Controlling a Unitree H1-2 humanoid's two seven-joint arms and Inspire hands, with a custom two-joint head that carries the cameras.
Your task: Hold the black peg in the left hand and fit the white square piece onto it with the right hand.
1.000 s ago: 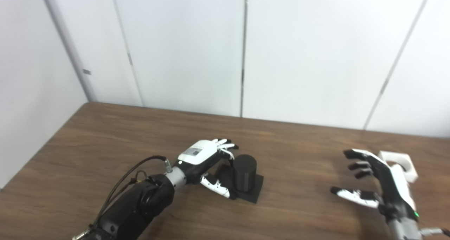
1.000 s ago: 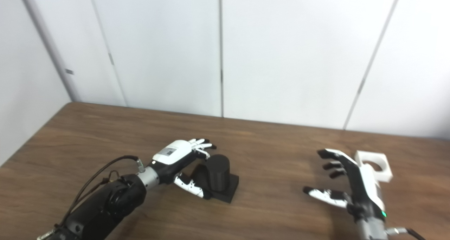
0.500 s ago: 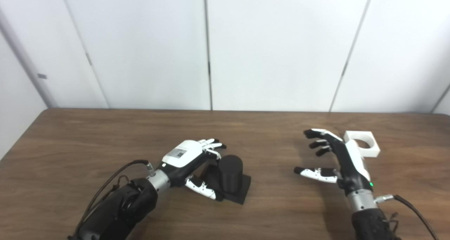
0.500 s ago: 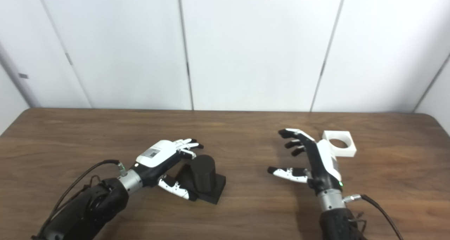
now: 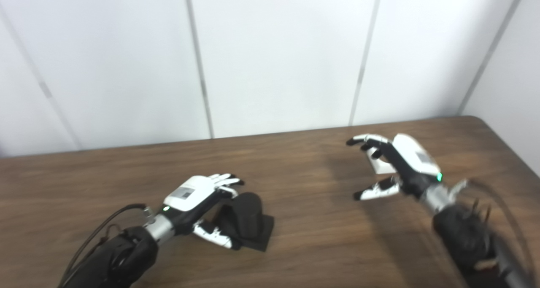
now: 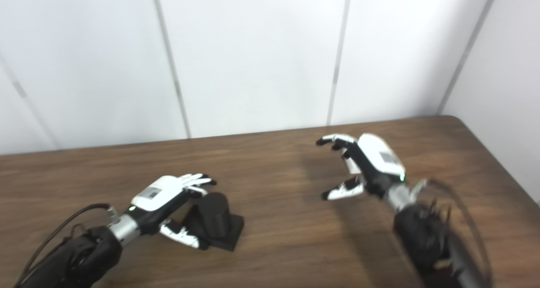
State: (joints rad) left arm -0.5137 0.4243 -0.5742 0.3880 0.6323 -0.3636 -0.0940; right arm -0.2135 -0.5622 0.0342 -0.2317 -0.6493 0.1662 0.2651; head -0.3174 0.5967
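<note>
Resting on the brown table (image 5: pixel 295 182), the left hand (image 5: pixel 198 197) cups its fingers loosely around the black peg (image 5: pixel 249 220), front left. Right hand (image 5: pixel 400 165) hovers with fingers spread wide over the white square piece (image 5: pixel 383 165), mostly hidden beneath.

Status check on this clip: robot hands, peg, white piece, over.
Left robot hand open beside black peg, not gripping. Right robot hand open above white square piece, mostly hiding it. Peg on table. Nothing between them.
</note>
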